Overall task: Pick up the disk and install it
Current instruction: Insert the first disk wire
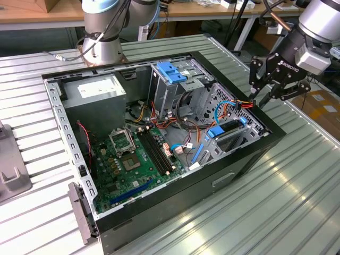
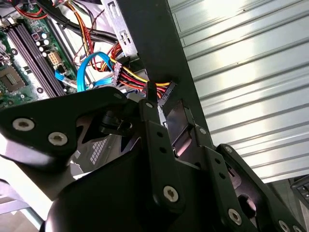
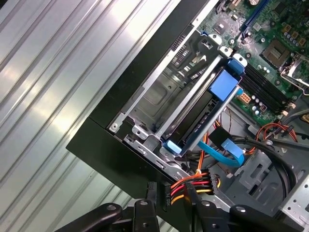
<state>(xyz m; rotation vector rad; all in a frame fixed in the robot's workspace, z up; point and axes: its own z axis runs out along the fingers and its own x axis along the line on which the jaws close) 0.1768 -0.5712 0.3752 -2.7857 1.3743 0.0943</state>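
The disk (image 1: 229, 127), a dark flat drive with bright blue side rails, lies in the low drive bay at the front corner of the open computer case (image 1: 159, 212), toward the exterior view's right. In the first wrist view the disk (image 3: 195, 121) sits lengthwise in the metal bay, a blue tab at each end. My gripper (image 1: 261, 94) hovers just outside and above the case's edge, close to that bay. It is open and holds nothing. Its fingers (image 3: 145, 210) show in both wrist views, close to a bundle of red, yellow and orange wires (image 3: 193, 186).
A light-blue bracket on a grey metal cage (image 1: 172, 71) stands at the back of the case. The motherboard (image 1: 133, 154) and power supply (image 1: 98, 90) take up the rest. A blue flat cable (image 3: 224, 147) loops beside the bay. The case rests on a ribbed metal table (image 1: 276, 202).
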